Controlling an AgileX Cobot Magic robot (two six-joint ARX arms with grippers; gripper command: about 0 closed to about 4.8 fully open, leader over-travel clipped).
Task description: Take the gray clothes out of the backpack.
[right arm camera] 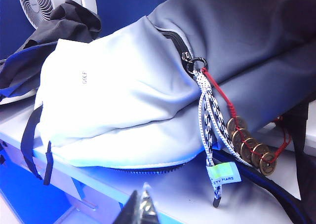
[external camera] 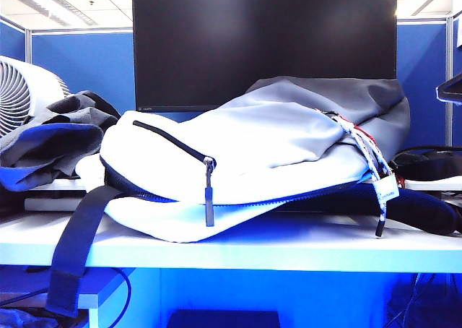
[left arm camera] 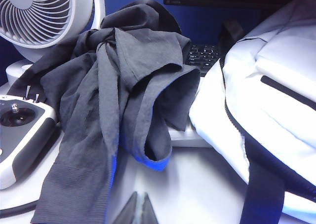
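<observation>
1. Clearly, the left gripper [left arm camera: 139,209] was clenched, its two dark fingertips meeting in a point, holding nothing and touching nothing; it hung well above the white table [left arm camera: 197,184], in front of the gray clothes [left arm camera: 118,100]
2. Likewise the right gripper [right arm camera: 140,206] was pressed closed and empty, poised off the table's front edge, near the backpack [right arm camera: 113,100] but apart from it
3. Only part of the right gripper showed in the exterior view
4. The table [external camera: 289,252] was a white desk with a blue glow beneath its front edge; blue partition walls [external camera: 79,61] stood behind, and a large dark monitor [external camera: 263,39] rose at the back edge
5. A white fan [external camera: 22,89] stood at the back left corner, a black keyboard [left arm camera: 202,54] lay behind the clothes, and a gray-and-white controller [left arm camera: 22,130] sat beside the fabric
6. The gray clothes [external camera: 58,136] lay outside the backpack, heaped toward the table's left edge beside the fan, dark-gray and crumpled, with a blue inner face showing at the folds
7. The backpack [external camera: 253,154] lay on its side across the table's middle, white with a gray upper panel, black zips and blue lining along the open seam
8. Its wide black strap [external camera: 79,248] hung over the front edge
9. Speckled cords [right arm camera: 210,120] and a red string of bronze coins [right arm camera: 249,147] dangled from a zip pull
</observation>
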